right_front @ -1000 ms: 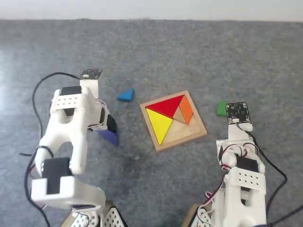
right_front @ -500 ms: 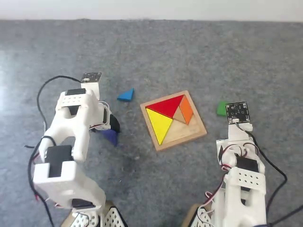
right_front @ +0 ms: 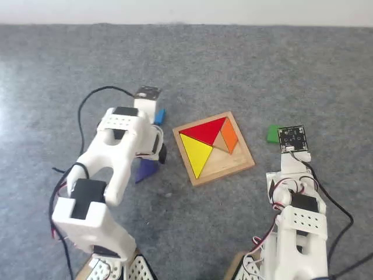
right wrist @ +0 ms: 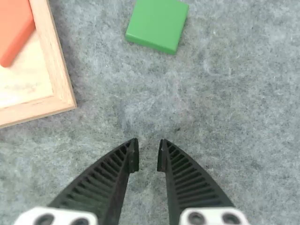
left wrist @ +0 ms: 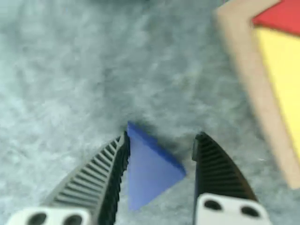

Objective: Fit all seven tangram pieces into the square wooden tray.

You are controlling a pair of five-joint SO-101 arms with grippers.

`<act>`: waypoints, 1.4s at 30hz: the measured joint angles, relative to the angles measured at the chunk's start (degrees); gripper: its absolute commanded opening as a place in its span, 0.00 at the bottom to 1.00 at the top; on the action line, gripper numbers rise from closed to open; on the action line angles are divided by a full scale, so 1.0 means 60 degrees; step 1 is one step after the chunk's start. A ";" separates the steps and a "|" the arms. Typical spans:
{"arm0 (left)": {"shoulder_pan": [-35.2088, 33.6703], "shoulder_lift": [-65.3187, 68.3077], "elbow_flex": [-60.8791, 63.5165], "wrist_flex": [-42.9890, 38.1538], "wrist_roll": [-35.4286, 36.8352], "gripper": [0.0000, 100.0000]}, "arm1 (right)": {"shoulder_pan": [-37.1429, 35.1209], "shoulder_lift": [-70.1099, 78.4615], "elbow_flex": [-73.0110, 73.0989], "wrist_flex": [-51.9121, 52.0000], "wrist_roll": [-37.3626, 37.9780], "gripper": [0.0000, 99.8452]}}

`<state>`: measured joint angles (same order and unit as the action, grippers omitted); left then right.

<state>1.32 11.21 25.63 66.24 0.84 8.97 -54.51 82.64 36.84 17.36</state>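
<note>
The square wooden tray [right_front: 225, 177] lies mid-table with a red triangle [right_front: 205, 131], a yellow triangle [right_front: 196, 153] and an orange piece [right_front: 229, 137] in it. Just left of the tray, my left gripper [left wrist: 161, 137] is open around a dark blue triangle [left wrist: 150, 173], also seen under the arm [right_front: 145, 169]. A light blue triangle [right_front: 159, 115] peeks out behind that arm's wrist. A green square [right wrist: 157, 24] lies right of the tray. My right gripper [right wrist: 147, 143] is shut on nothing, on the carpet a little short of the green square.
Grey carpet covers the whole table. The tray's corner [right wrist: 56, 79] lies close beside the right gripper. The right arm [right_front: 294, 192] stands at the front right, and a black cable [right_front: 87, 111] loops off the left arm.
My left arm has swung right toward the tray, with the dark blue triangle moving along between its fingers. Its wrist now covers part of the light blue triangle. The right arm has kept still.
</note>
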 measured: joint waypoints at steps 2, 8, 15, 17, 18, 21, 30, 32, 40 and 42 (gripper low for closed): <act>0.0176 0.0000 -0.0381 0.0161 -0.0015 0.21 | 0.0000 0.0000 0.0000 0.0000 0.0000 0.08; 0.0190 0.0044 -0.2637 0.0747 -0.0015 0.21 | 0.0000 0.0000 0.0000 0.0000 0.0000 0.08; 0.0278 0.1495 -0.5070 0.0571 -0.0029 0.21 | 0.0000 0.0000 0.0000 0.0000 0.0000 0.08; 0.0278 0.2212 -0.5685 0.0571 -0.0103 0.21 | 0.0000 0.0000 0.0000 0.0000 0.0000 0.08; 0.0293 0.2549 -0.5963 0.0571 -0.0264 0.21 | 0.0000 0.0000 0.0000 0.0000 0.0000 0.08; 0.0293 0.3604 -0.6725 0.0571 -0.0484 0.21 | 0.0000 0.0000 0.0000 0.0000 0.0000 0.08; -0.0161 0.5260 -0.7824 0.0571 -0.0689 0.20 | 0.0015 0.0000 0.0000 0.0000 0.0000 0.08; -0.0176 0.5377 -0.7853 0.0630 -0.0689 0.17 | 0.0015 0.0000 0.0000 0.0000 0.0000 0.08; -0.0117 0.5436 -0.8015 0.1700 -0.0689 0.06 | 0.0015 0.0000 0.0000 0.0000 0.0000 0.08; -0.0117 0.5436 -0.8044 0.2139 -0.0674 0.05 | 0.0000 0.0000 0.0000 0.0000 0.0000 0.08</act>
<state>0.62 43.82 -22.64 79.08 -3.21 8.97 -54.51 82.64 36.84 17.36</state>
